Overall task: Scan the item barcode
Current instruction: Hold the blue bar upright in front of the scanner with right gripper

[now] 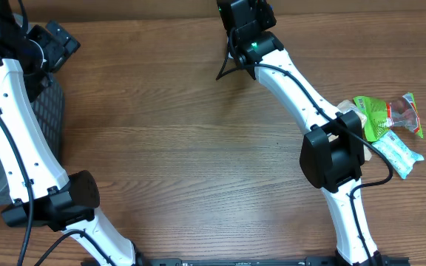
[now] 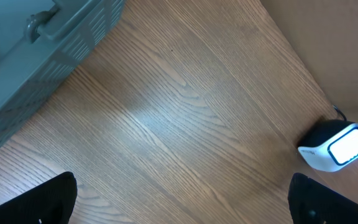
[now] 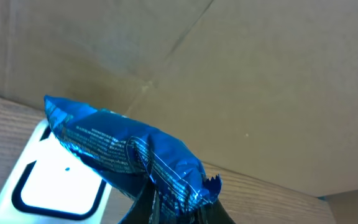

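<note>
Wood table (image 1: 168, 133) | basket (image 1: 46, 111) 9 o'clock, packets (image 1: 383, 118) 3 | my right claw (image 3: 173, 208) pinches crinkled blue packet (image 3: 129, 149) at scanner (image 3: 48, 186) | left claw (image 2: 179, 205) open

You have two arms, left arm (image 1: 21, 137) and right arm (image 1: 294, 81); one scanner (image 2: 331, 146); one grey basket (image 2: 36, 50); at least three packets you can count: blue packet (image 3: 129, 146), green packet (image 1: 372, 112), pale packet (image 1: 399, 154).

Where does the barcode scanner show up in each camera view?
Overhead: not visible, likely hidden under the right arm at top centre.
Left wrist: scanner at the right edge, window lit.
Right wrist: bottom left, beneath the blue packet.
Shared landmark: the blue packet, a sliver at the left wrist view's right edge.
</note>
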`<state>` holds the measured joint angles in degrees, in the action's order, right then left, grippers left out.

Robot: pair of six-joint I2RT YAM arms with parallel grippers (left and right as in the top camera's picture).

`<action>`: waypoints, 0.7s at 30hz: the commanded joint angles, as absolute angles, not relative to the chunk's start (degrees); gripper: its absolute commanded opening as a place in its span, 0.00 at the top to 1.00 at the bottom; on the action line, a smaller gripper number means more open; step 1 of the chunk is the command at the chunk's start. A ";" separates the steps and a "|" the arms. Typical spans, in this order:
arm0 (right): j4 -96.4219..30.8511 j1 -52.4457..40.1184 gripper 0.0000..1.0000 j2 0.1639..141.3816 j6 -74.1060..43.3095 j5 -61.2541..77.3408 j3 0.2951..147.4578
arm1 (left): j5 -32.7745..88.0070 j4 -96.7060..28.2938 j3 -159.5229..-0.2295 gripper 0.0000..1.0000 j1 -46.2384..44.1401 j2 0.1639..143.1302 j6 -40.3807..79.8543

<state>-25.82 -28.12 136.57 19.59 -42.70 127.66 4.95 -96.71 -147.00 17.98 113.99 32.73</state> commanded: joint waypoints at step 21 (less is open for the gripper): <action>-45.19 -30.00 0.96 136.42 13.23 -43.88 128.51 | 5.13 -96.79 -147.57 0.00 17.32 112.40 33.23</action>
<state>-44.66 -29.95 136.57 15.75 -43.72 127.66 4.97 -96.71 -147.00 17.98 113.99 32.73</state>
